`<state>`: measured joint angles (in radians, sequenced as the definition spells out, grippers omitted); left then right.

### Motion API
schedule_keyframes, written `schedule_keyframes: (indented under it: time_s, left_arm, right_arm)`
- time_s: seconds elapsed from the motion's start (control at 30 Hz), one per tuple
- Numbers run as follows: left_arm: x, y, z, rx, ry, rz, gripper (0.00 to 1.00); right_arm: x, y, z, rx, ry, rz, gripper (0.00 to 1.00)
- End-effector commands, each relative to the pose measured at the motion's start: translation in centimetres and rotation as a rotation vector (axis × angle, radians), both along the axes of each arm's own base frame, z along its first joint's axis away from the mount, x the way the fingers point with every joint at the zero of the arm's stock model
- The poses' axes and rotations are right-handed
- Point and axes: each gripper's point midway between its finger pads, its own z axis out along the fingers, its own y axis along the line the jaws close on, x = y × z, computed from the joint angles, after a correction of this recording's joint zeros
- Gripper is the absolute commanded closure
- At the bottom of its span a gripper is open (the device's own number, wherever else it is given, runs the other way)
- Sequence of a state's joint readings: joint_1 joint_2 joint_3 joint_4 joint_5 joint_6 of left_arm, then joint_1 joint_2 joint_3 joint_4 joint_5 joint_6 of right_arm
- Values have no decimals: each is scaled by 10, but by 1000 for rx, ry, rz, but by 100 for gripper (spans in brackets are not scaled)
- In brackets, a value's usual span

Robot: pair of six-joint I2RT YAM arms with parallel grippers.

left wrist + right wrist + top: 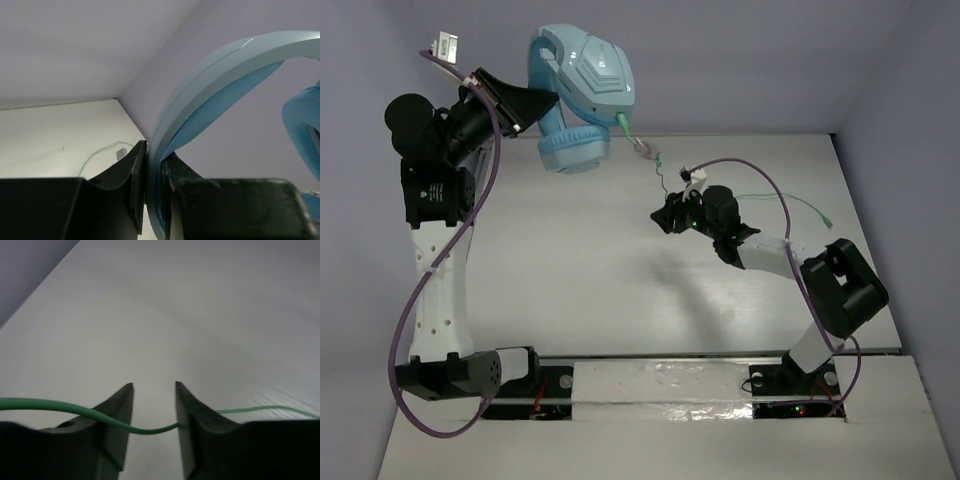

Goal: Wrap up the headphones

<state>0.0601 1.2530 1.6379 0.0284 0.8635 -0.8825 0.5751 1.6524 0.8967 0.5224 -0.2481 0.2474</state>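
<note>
The light blue headphones [588,72] hang in the air at the back of the table, over its far edge. My left gripper [538,104] is shut on their headband [220,67], which runs up between the jaws of the left gripper [154,150] in the wrist view. The thin pale green cable [659,172] drops from the upper earcup to my right gripper [666,216]. The right gripper [154,385] is open. The cable [150,430] lies slack across the gap between its fingers, then trails right over the table [803,207].
Thick purple arm cables [763,181] loop beside the left arm [480,205] and over the right arm. The grey back wall [740,60] stands right behind the headphones. The white table [580,270] ends at a near ledge by the arm bases.
</note>
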Motion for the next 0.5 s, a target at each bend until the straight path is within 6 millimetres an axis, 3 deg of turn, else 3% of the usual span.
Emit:
schedule_keyframes:
  time_s: [0.0, 0.03, 0.13, 0.17, 0.2, 0.27, 0.3, 0.33, 0.37, 0.4, 0.47]
  left_arm:
    - [-26, 0, 57, -63, -140, -5, 100]
    - [-24, 1, 57, -72, -142, -1, 100]
    - [-9, 7, 45, -128, -101, 37, 100]
    - [-1, 13, 40, -156, -84, 80, 100]
    - [12, 17, 19, -179, -26, 107, 100]
    - [24, 31, 6, -227, -5, 209, 100]
    - [36, 36, -21, -249, 60, 240, 100]
    - [42, 40, -31, -259, 77, 275, 100]
    - [52, 53, -42, -271, 100, 357, 100]
    - [61, 65, -61, -269, 137, 427, 100]
    - [75, 99, -85, -227, 163, 641, 100]
  right_arm:
    - [2, 5, 9, 65, -30, 20, 62]
    - [-2, 6, 6, 76, -18, 33, 79]
    - [-16, 13, 1, 134, 47, 81, 96]
    - [-23, 18, 1, 150, 67, 96, 98]
    - [-30, 23, 4, 174, 100, 106, 98]
    - [-46, 42, 6, 159, 133, 116, 100]
    - [-56, 46, -3, 115, 187, 111, 100]
    - [-58, 54, 3, 98, 191, 100, 100]
    - [-64, 59, 0, 64, 213, 94, 100]
    - [-88, 67, -16, -7, 276, 111, 100]
    - [-101, 63, -22, -78, 290, 71, 100]
